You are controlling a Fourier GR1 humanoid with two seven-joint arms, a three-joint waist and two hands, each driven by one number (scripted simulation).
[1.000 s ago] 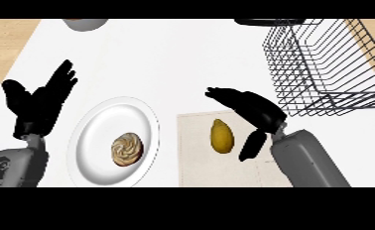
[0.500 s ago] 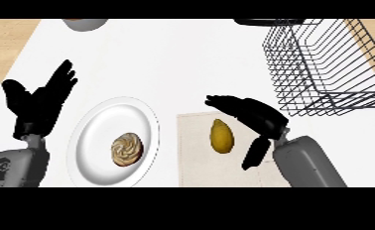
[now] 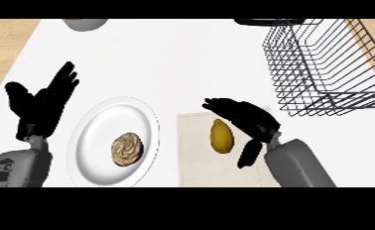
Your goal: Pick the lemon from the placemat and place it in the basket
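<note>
**Head view: reaching for the lemon**

Head view: the right hand (image 3: 245,120) hangs spread beside the lemon (image 3: 222,136) on the placemat (image 3: 198,164), not gripping. Next it should close, then lift toward the basket (image 3: 322,65). The left hand (image 3: 40,105) rests open.

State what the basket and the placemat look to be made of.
Basket: apparently dark metal wire, seen as thin crossing bars with open gaps showing the counter through them. Placemat: probably woven cloth or similar, a flat, matte, pale beige sheet without shine, lying under the lemon.
</note>
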